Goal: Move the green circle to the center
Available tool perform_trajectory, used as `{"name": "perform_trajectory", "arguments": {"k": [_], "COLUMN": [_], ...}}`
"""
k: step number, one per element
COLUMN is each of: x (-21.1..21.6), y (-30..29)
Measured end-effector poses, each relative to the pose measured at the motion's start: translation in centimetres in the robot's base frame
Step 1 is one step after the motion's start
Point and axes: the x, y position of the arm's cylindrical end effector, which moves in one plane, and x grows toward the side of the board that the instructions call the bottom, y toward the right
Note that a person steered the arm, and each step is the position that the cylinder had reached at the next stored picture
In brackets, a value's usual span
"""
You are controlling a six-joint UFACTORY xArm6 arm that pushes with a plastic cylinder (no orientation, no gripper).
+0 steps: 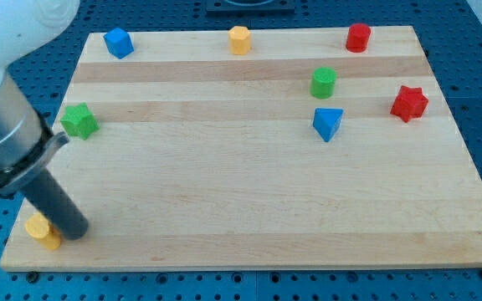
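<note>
The green circle (323, 82) is a short green cylinder in the upper right part of the wooden board (249, 192). A blue triangle (327, 123) lies just below it. My tip (72, 232) is at the board's lower left corner, far from the green circle. It sits next to a yellow block (42, 230), which the rod partly hides.
A green star (79, 120) is at the left edge. A blue block (118, 42), an orange-yellow block (239, 39) and a red cylinder (358, 37) line the top edge. A red star (409, 103) is at the right.
</note>
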Motion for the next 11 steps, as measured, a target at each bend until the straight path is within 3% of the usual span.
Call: {"name": "perform_trajectory", "arguments": {"k": [1,3,5,7,8,9,11], "x": [-2.7,-12.7,-23.4,-30.1,-28.7,-25.8,-25.1], "y": [3.0,11.7,25.5,37.0,39.1,36.0,26.3]}}
